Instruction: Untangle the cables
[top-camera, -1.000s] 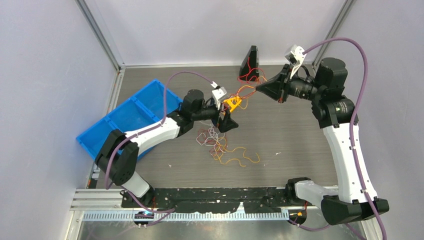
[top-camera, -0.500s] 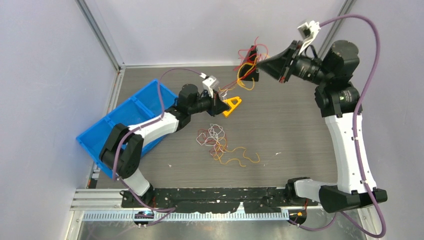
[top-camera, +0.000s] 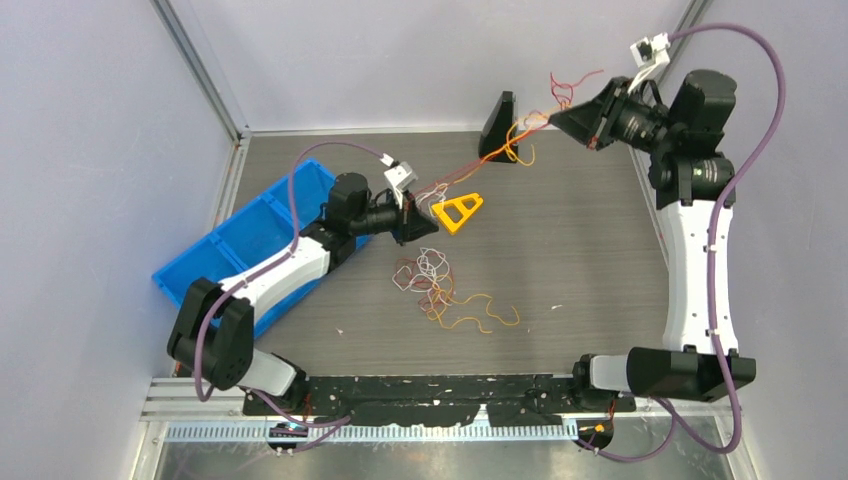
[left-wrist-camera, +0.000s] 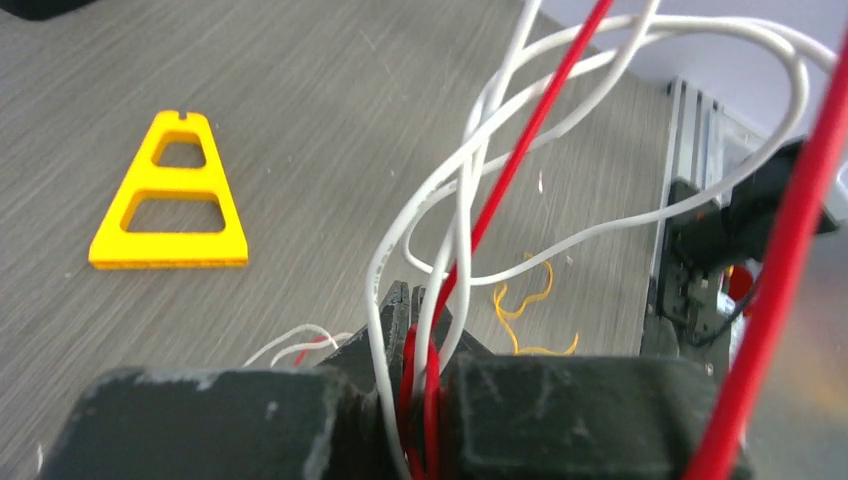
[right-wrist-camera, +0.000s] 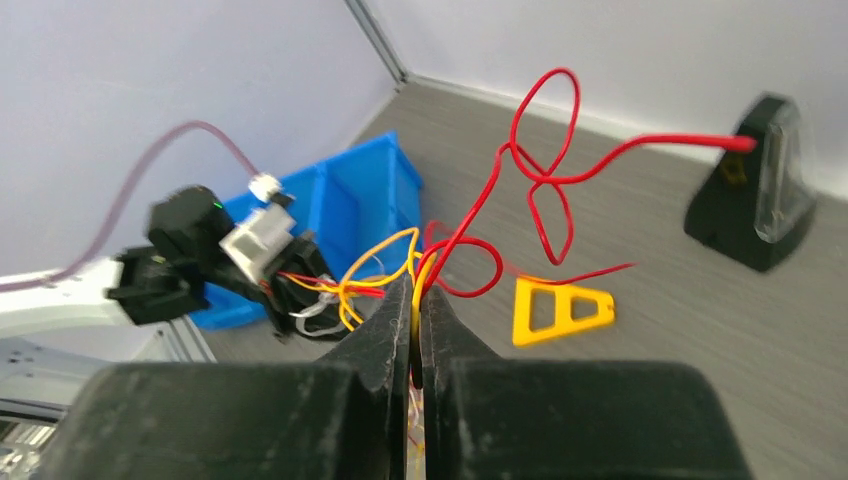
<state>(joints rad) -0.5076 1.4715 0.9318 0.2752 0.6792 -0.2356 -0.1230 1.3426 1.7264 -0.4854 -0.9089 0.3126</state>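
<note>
**two-arm cable separation: strand drawn taut above the tabletop**

the grey tabletop (top-camera: 580, 250) carries everything shown. at its left edge lies a blue bin (top-camera: 250, 235) with two compartments. blue floor shows in both, and the left arm (top-camera: 290, 265) crosses its near right rim. a loose heap (top-camera: 440, 290) of orange, white and red cable lies on the tabletop near the centre, apart from both arms. a black wedge (top-camera: 498, 127) stands at the far edge, with a flat yellow triangle (top-camera: 457, 211) lying between it and the heap.

the left end effector (top-camera: 418, 228) is clamped narrow on red and white wires (left-wrist-camera: 470, 200), which loop out past its tips. the right end effector (top-camera: 553, 117), raised at the far right, is pinched shut on orange and red wire (right-wrist-camera: 540, 180) that curls beyond its tips. a stretched strand (top-camera: 480, 160) runs in the air from one to the other, passing over the triangle.

a second ago the left end effector was at the triangle, with the right already apart from it. since then the right has risen toward the far right corner and the left has drawn back toward the bin, lengthening the strand. the heap, wedge and triangle have stayed in place.
</note>
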